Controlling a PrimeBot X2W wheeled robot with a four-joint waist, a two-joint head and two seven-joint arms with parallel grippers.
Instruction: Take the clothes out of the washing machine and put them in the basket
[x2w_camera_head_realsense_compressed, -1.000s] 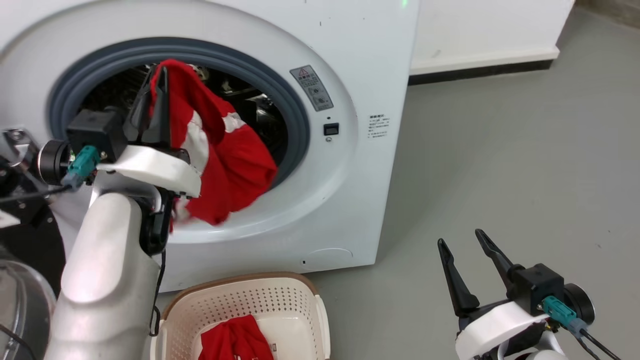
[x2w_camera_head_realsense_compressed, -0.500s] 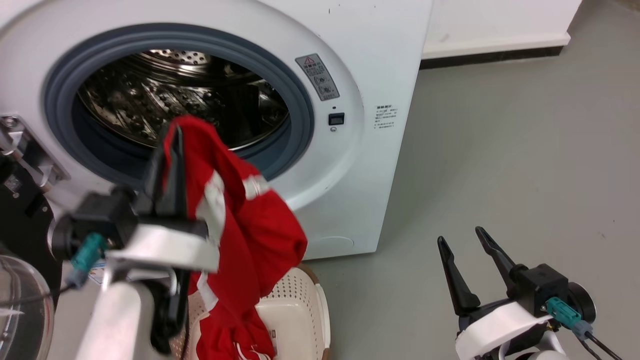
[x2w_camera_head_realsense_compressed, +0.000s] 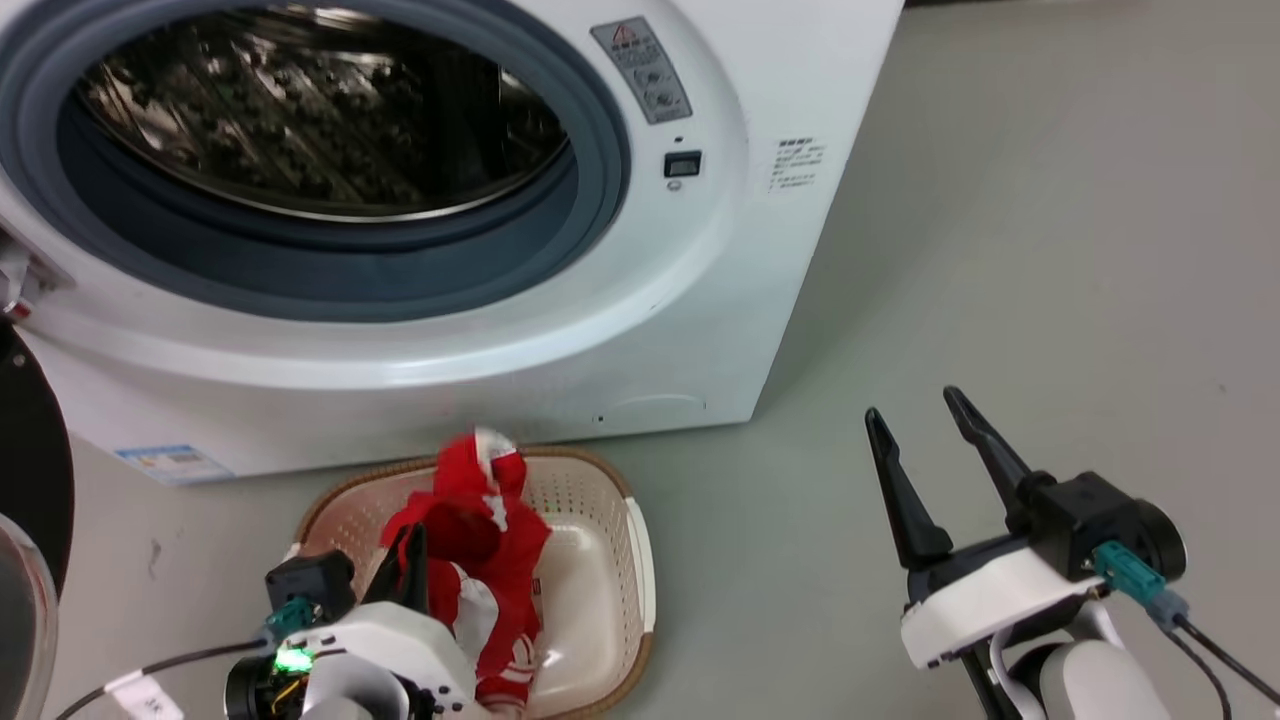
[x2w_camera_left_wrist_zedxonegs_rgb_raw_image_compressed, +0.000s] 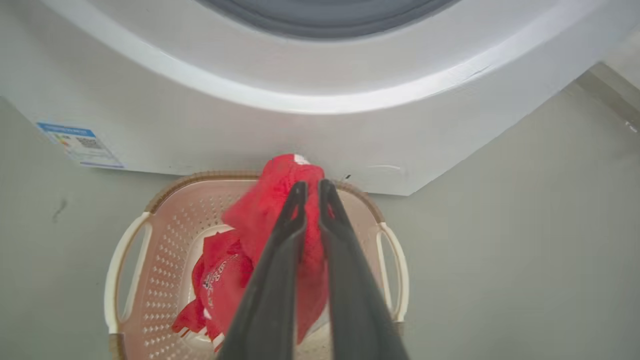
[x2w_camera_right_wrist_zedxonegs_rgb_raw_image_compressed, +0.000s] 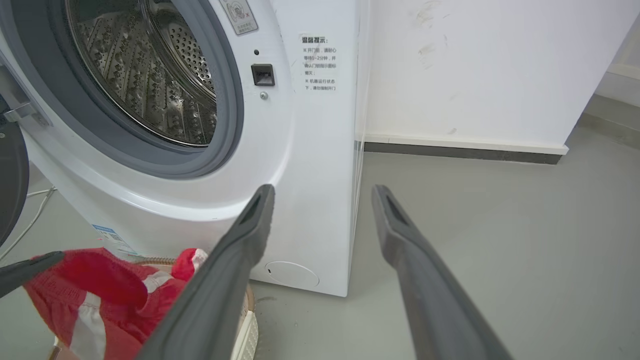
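My left gripper (x2w_camera_head_realsense_compressed: 413, 535) is shut on a red garment with white trim (x2w_camera_head_realsense_compressed: 480, 530) that hangs down into the cream basket (x2w_camera_head_realsense_compressed: 640, 560) on the floor in front of the washing machine (x2w_camera_head_realsense_compressed: 700, 300). In the left wrist view the closed gripper (x2w_camera_left_wrist_zedxonegs_rgb_raw_image_compressed: 311, 186) pinches the red garment (x2w_camera_left_wrist_zedxonegs_rgb_raw_image_compressed: 280, 200) above the basket (x2w_camera_left_wrist_zedxonegs_rgb_raw_image_compressed: 125, 250), where another red garment with white lettering (x2w_camera_left_wrist_zedxonegs_rgb_raw_image_compressed: 220, 280) lies. The steel drum (x2w_camera_head_realsense_compressed: 300, 110) shows no clothes in the part I see. My right gripper (x2w_camera_head_realsense_compressed: 911, 405) stands open and empty over the floor to the right.
The machine's black-framed door (x2w_camera_head_realsense_compressed: 30, 450) hangs open at the far left. Grey floor (x2w_camera_head_realsense_compressed: 1050, 250) stretches to the right of the machine. In the right wrist view a white wall with a dark skirting (x2w_camera_right_wrist_zedxonegs_rgb_raw_image_compressed: 460, 152) runs behind it.
The head camera has tilted down. My left gripper has carried the red garment from the drum opening down to the basket. The right gripper has moved slightly.
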